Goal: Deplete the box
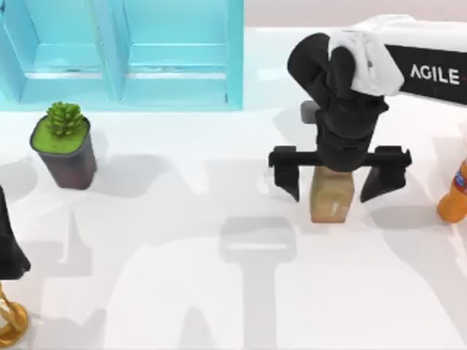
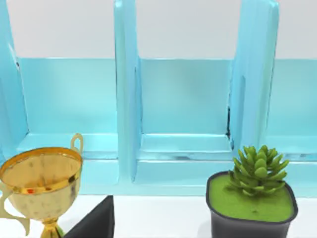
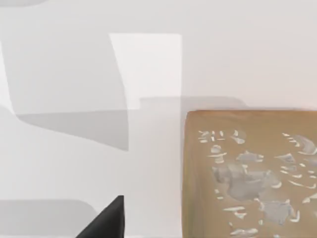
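The cardboard box [image 1: 332, 196] stands on the white table [image 1: 219, 292], well to the right of the potted succulent [image 1: 64, 144] and just left of the orange drink bottle [image 1: 454, 192]. The right tool [image 1: 338, 182] hangs directly over the box with its two black fingers [image 1: 288, 175] spread wide, one on the succulent side of the box and the other on the bottle side, both apart from the cardboard. It grips nothing. The right wrist view looks down on the box's tan top face [image 3: 250, 173], printed with pale marks, with one dark fingertip [image 3: 106, 220] beside it and bare table between them.

The relation that matters is that the box sits squarely between the fingers and below the palm, so the approach line looks vertical; the box is close to cubic, with no long axis to align to. The next move is probably a descent and a closing across the box's sides.

The left arm [image 1: 11, 248] is parked at the table's left edge, below the succulent and above a gold trophy [image 1: 11, 321]. Its wrist camera faces the trophy [image 2: 42, 186], the succulent [image 2: 252, 198] and the turquoise shelf [image 2: 129, 99] behind them. The right arm is plainly the nearer one.
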### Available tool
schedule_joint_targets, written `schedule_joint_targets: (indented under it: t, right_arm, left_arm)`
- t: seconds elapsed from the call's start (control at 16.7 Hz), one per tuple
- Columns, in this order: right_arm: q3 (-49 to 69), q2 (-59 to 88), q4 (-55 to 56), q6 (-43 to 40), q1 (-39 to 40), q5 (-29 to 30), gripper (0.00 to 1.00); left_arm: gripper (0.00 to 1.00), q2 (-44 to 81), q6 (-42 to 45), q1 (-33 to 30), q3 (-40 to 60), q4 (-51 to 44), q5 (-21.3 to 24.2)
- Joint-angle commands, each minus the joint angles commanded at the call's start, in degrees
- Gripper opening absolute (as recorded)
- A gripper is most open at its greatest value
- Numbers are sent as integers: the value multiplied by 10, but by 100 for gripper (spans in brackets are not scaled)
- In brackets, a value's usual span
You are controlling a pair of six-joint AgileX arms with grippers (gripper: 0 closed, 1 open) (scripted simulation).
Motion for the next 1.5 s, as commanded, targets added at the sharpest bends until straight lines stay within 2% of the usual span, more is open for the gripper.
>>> schedule_joint_targets:
  t: [0.36, 0.9, 1.2, 1.32, 1.5]
  right_arm:
    - [8, -3, -10, 1, -3, 0, 100]
    - [132, -31, -163, -2, -3, 0, 100]
    - [134, -30, -163, -3, -3, -1, 100]
    - [146, -36, -154, -21, -23, -13, 100]
    - [175, -57, -135, -92, -97, -42, 100]
  left_arm:
    - [100, 0, 0, 0, 0, 0, 0]
    - [100, 0, 0, 0, 0, 0, 0]
    - [100, 0, 0, 0, 0, 0, 0]
    - [100, 0, 0, 0, 0, 0, 0]
    - [100, 0, 0, 0, 0, 0, 0]
